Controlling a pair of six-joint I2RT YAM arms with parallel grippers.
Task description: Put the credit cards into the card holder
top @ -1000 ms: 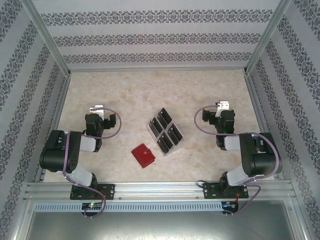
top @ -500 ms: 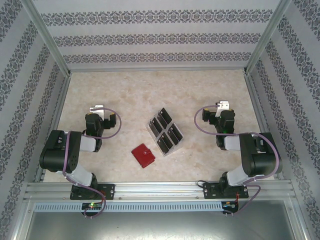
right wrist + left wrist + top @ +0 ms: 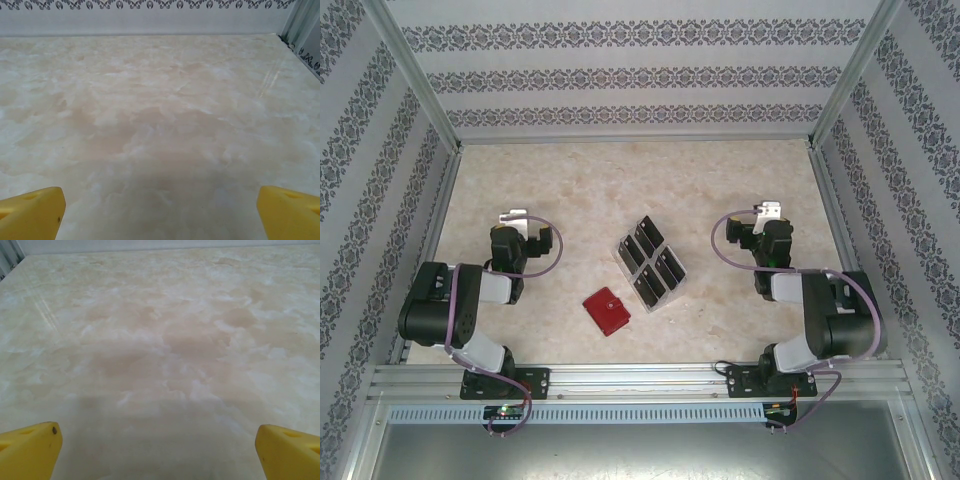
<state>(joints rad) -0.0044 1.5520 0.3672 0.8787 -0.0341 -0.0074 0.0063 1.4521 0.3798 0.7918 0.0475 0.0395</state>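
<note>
The card holder, a small red wallet, lies shut on the marble table near the front centre. Just behind it to the right, several black credit cards stand in a clear slotted stand. My left gripper hovers well to the left of both, and my right gripper is well to their right. In the left wrist view the left gripper is open, its yellow fingertips wide apart over bare table. The right gripper is open too, with nothing between its fingertips.
Patterned walls and metal frame posts enclose the table at the back and on both sides. A metal rail runs along the near edge, where the arm bases are bolted. Bare marble lies ahead of both grippers.
My right arm has shifted slightly to the right. The left arm, the wallet and the cards have not moved.
</note>
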